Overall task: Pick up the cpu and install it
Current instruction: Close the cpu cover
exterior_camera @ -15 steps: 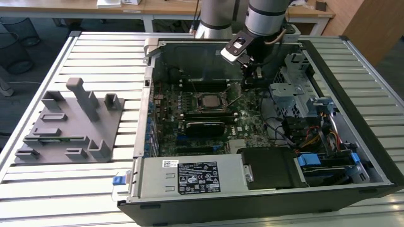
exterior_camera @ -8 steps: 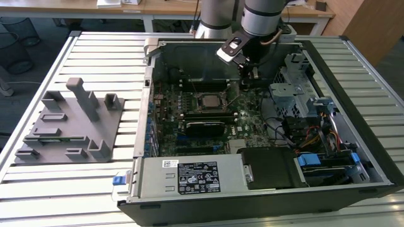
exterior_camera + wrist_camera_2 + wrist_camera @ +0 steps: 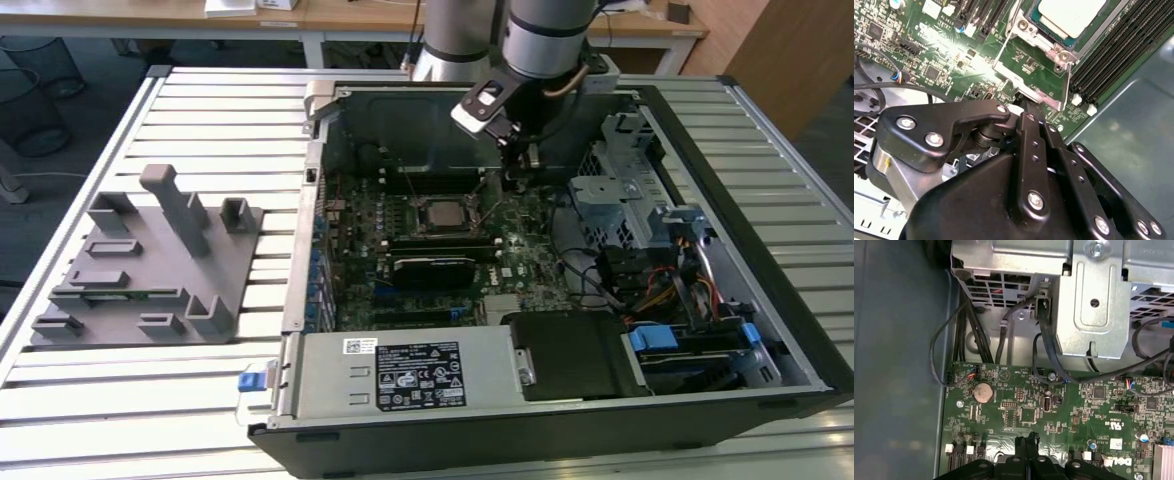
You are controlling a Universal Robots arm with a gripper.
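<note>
Closest: gripper (image 3: 1023, 102), pinched shut on nothing. Hangs inside computer case (image 3: 534, 440), over motherboard (image 3: 1054, 405), near socket frame (image 3: 1025, 26) cradling cpu (image 3: 1071, 15). Looks seated already, install step near its end; calls for straight, careful clearance around that frame.

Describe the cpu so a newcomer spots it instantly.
Find the open computer case on the slatted table, then the green circuit board lying inside it. Near the board's middle, the cpu lies inside a metal frame: a flat square with a silvery top, unlike the long black slots beside it.
</note>
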